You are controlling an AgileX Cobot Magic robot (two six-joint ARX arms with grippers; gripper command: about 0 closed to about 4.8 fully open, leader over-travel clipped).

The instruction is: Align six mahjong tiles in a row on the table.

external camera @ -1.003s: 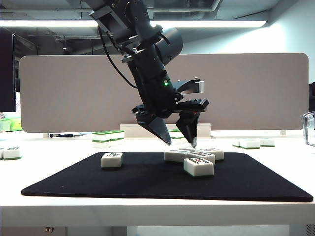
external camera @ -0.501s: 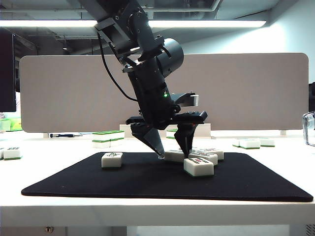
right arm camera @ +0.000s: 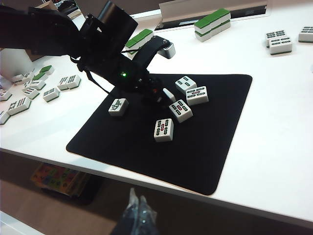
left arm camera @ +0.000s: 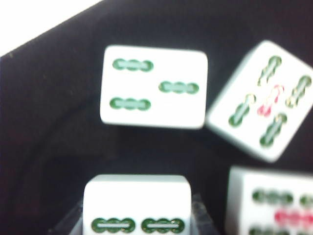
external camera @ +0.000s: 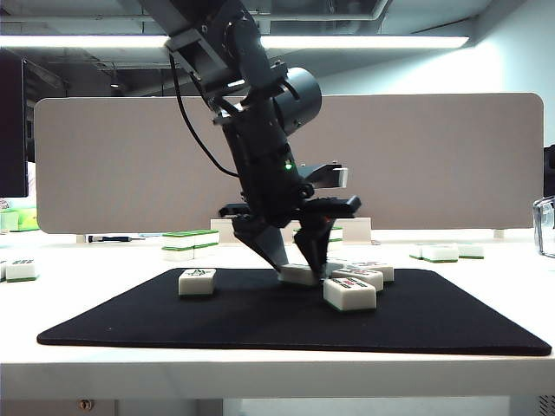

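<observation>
You're barely getting started: your left end effector (external camera: 299, 270) is straddling 1 tile (external camera: 299, 275), grip unclear, while the 6 mahjong tiles (right arm camera: 181, 110) are sitting scattered on the black mat (right arm camera: 210, 147) atop the desk (right arm camera: 279, 161), and your right end effector (right arm camera: 138, 211) is hanging pinched together off the desk's front edge.

A big white table (right arm camera: 274, 147) holds a flat black mat (right arm camera: 215, 147), and the mat lies near the table's front edge. Little white tiles (right arm camera: 29, 90) lie on the bare table on one side of the mat, and more tiles (right arm camera: 280, 41) sit on the table on the other side, and some are stacked with green tops (right arm camera: 212, 22) near the back. A grey panel (external camera: 451, 165) stands along the far edge of the table, and a dark pen (external camera: 108, 238) lies on the table near it.
</observation>
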